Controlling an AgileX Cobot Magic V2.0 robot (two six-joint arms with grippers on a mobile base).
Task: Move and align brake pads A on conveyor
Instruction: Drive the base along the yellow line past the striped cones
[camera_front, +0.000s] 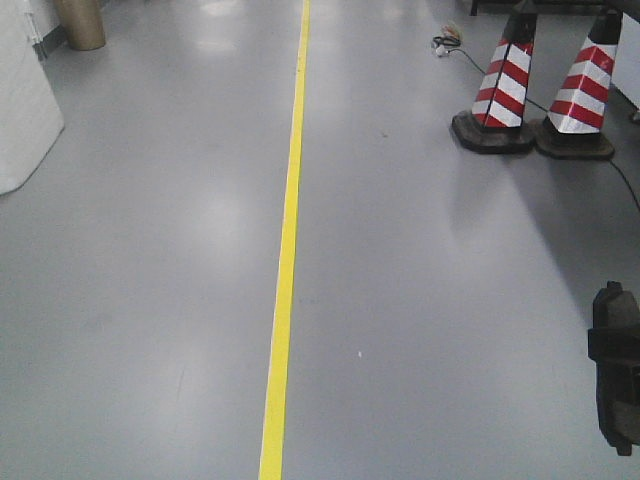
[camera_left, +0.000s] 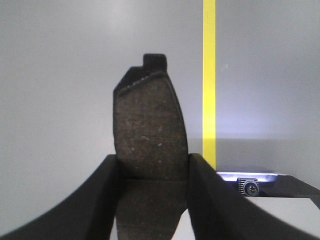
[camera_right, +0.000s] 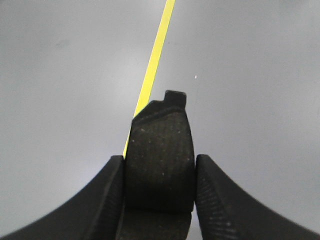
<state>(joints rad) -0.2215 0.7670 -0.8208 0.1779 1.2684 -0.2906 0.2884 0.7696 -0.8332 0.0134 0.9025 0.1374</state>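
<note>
Hauling one brake pad (camera_left: 150, 115) pinched tight in left gripper (camera_left: 154, 162), second brake pad (camera_right: 160, 135) in right gripper (camera_right: 159, 167); next, likely reaching the unseen conveyor, aligning both.

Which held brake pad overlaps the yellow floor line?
The right gripper's brake pad; the yellow line runs behind it. The left gripper's pad sits wholly beside the line.

Glossy grey floor (camera_front: 150, 300), yellow tape line (camera_front: 288, 250) down middle. Two red-white striped cones (camera_front: 503, 85) (camera_front: 583, 90) far right; black cable (camera_front: 455, 45) behind. Brown cylinder (camera_front: 80, 22) far left corner.
</note>
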